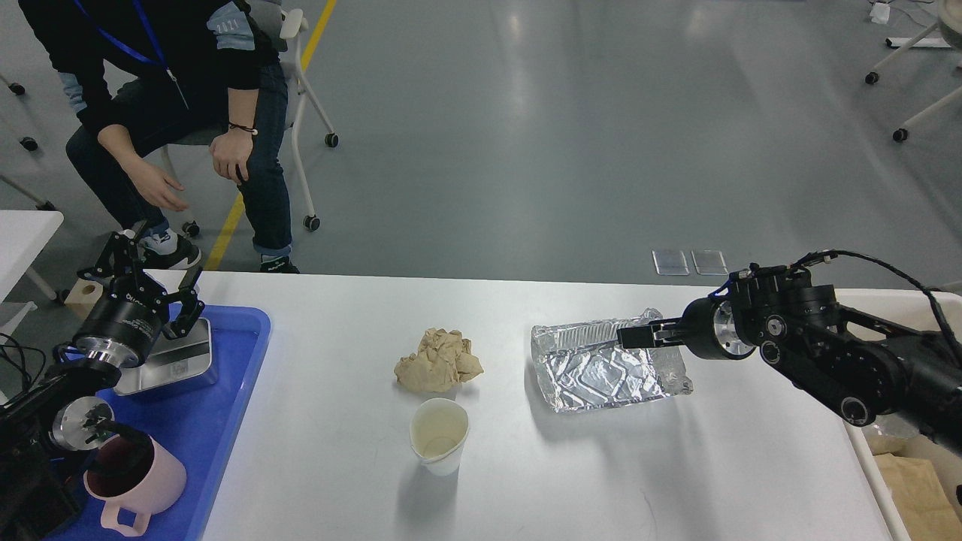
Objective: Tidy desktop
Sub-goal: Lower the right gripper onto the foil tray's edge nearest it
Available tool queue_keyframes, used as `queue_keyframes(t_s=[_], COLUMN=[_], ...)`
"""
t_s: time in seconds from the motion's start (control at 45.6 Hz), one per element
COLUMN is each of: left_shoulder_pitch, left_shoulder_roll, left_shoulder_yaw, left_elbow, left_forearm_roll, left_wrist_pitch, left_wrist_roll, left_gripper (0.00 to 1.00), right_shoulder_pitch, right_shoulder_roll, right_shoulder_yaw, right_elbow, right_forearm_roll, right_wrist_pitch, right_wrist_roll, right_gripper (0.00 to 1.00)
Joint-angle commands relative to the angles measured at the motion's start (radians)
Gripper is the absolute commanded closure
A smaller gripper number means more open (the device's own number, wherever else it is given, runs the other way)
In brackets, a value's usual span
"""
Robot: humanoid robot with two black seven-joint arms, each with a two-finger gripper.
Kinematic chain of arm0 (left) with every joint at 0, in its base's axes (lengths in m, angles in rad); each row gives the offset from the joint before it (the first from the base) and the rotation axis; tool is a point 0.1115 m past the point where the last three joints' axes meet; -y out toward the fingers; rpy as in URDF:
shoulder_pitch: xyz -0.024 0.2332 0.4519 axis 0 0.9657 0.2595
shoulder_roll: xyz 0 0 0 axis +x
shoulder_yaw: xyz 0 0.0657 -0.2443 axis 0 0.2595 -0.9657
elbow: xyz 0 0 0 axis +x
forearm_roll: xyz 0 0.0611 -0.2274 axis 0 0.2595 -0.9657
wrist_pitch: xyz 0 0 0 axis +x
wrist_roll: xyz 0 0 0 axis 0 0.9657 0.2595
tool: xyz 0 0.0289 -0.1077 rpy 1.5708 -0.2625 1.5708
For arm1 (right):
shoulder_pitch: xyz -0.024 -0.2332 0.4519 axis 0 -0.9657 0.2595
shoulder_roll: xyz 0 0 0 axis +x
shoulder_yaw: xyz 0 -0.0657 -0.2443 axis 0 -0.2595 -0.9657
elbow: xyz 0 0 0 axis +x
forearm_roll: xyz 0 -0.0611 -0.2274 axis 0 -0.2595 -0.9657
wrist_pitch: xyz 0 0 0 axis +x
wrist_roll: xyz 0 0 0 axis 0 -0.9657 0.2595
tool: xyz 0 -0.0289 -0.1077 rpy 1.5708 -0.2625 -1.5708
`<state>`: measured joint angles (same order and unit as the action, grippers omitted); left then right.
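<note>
The white desktop [571, 466] holds a crumpled brown paper ball [438, 361], a white paper cup [439, 434] standing in front of it, and a crinkled foil tray [601, 372] at centre right. My left gripper [154, 267] is open and empty, above the far side of a metal box [169, 364] on the blue tray [218, 421]. My right gripper [630, 336] points left, at the far right rim of the foil tray. Its fingers are seen edge-on, so I cannot tell whether they grip the rim.
A pink mug [139, 481] stands at the front of the blue tray, close to my left arm. A cream bin [864, 451] with brown paper sits off the desktop's right edge. A seated person [188, 113] is beyond the far left corner.
</note>
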<state>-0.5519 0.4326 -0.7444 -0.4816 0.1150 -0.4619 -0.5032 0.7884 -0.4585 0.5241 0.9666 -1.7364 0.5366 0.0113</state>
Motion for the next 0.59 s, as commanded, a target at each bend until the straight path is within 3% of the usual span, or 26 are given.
queue_keyframes(t_s=[0.0,0.285,0.439,0.571], left_shoulder_pitch=[0.001,0.006,0.01,0.01], left_shoulder_roll=[0.0,0.0,0.0,0.0], left_shoulder_yaw=[0.002,0.002,0.0,0.0], left_elbow=[0.0,0.001,0.001,0.001], left_forearm_roll=[0.0,0.002,0.002,0.002], left_wrist_pitch=[0.0,0.0,0.0,0.0], left_wrist_roll=[0.0,-0.001,-0.001,-0.001], left_gripper=[0.02,0.02,0.02,0.02], right_shoulder_pitch=[-0.005,0.009,0.048,0.052], right_shoulder_roll=[0.0,0.02,0.023,0.026], right_shoulder_yaw=[-0.003,-0.065,-0.167,-0.187], right_elbow=[-0.011,-0.126,-0.184,-0.19], right_forearm_roll=[-0.003,-0.012,-0.009,-0.003], right_wrist_pitch=[0.0,-0.047,-0.087,-0.101], right_wrist_roll=[0.001,0.006,0.062,0.068], right_gripper=[0.0,0.0,0.0,0.0])
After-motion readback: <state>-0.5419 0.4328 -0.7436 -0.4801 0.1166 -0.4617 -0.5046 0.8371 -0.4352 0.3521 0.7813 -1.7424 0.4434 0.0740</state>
